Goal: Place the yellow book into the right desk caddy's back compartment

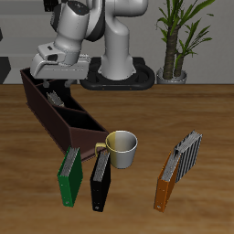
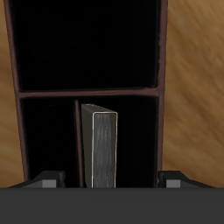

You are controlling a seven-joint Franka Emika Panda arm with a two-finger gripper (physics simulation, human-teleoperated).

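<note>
From the front, the gripper [image 1: 57,90] hangs low over the far end of the right desk caddy [image 1: 64,114], its fingers reaching into the back compartment [image 1: 47,93]. Nearer the table's front edge stand a green book [image 1: 70,176], a black book [image 1: 101,182], a mug [image 1: 121,147] and an orange-brown book [image 1: 165,183] beside a grey striped book [image 1: 187,154].

At the wrist, the yellow book [image 2: 101,146] stands upright inside the compartment — between the fingers, seemingly clamped, though contact is hard to see.
</note>
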